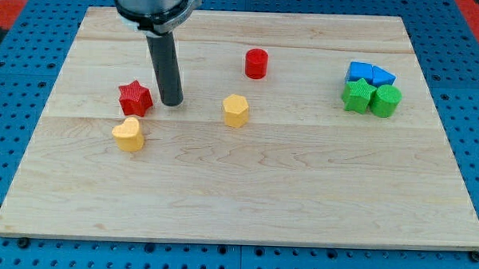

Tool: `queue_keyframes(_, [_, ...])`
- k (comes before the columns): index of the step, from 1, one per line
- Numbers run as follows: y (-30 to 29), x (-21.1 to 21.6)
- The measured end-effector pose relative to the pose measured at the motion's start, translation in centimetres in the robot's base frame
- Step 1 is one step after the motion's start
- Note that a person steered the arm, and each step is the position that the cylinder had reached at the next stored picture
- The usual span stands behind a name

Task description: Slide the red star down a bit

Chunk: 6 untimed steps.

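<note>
The red star [134,98] lies on the wooden board [246,183] at the view's left. My tip [172,103] rests on the board just to the right of the star, with a small gap between them. A yellow heart block [128,135] lies just below the star, close to it.
A yellow hexagon block [235,110] sits near the middle. A red cylinder [256,63] is above it. At the view's right is a cluster: a blue cube [358,71], a blue triangle [381,75], a green star [357,96] and a green cylinder [386,100].
</note>
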<state>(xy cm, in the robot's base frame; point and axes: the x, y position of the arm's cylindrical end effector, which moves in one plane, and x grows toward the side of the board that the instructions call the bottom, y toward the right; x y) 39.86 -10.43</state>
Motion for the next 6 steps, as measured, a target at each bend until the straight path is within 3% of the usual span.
queue_keyframes(3, [-11.6, -4.9])
queue_keyframes(6, [-11.0, -2.6])
